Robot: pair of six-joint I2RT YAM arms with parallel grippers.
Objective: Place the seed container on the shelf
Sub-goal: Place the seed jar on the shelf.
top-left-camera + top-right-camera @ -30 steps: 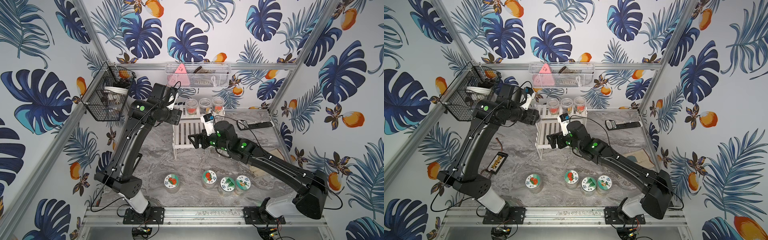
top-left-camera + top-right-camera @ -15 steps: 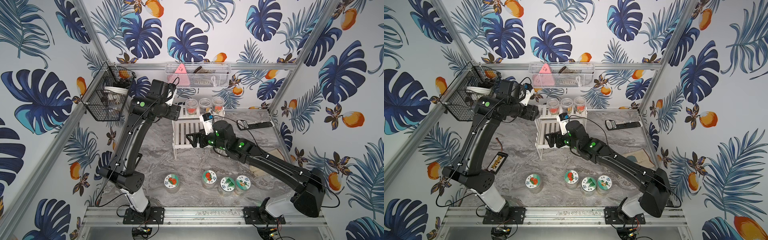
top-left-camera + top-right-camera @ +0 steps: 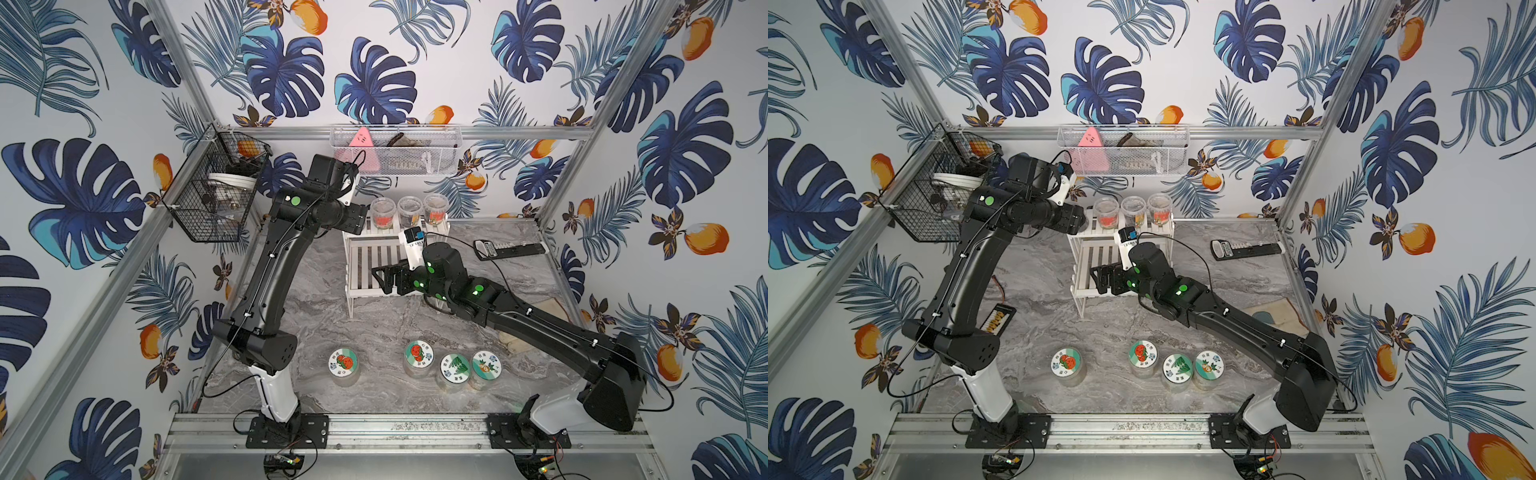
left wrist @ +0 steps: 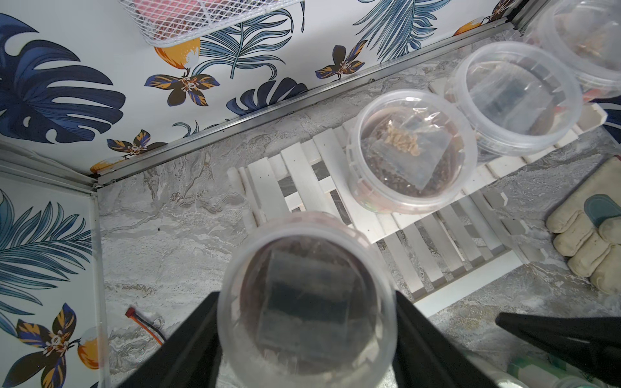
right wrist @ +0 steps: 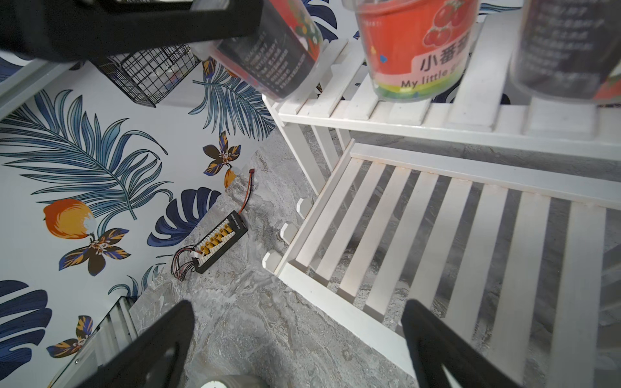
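My left gripper (image 4: 305, 299) is shut on a clear seed container (image 4: 305, 302) with a dark label (image 5: 268, 57). It hangs tilted at the left end of the upper tier of the white slatted shelf (image 3: 374, 266) (image 5: 420, 235). I cannot tell whether it touches the boards. In both top views the left gripper (image 3: 359, 218) (image 3: 1077, 220) covers it. Three more seed containers (image 3: 382, 212) (image 3: 409, 210) (image 3: 435, 208) stand on the upper tier. My right gripper (image 3: 380, 276) (image 5: 299, 322) stands open over the front edge of the lower tier, holding nothing.
Several lidded jars (image 3: 343, 365) stand near the front of the table. A black wire basket (image 3: 216, 195) hangs at the left and a white mesh basket (image 3: 395, 153) on the back wall. A remote (image 3: 509, 249), gloves (image 4: 584, 242) and a connector board (image 5: 218, 242) lie around the shelf.
My left gripper has carried the container slightly back, beside the shelf's upper tier. The right gripper has barely shifted and stays open.
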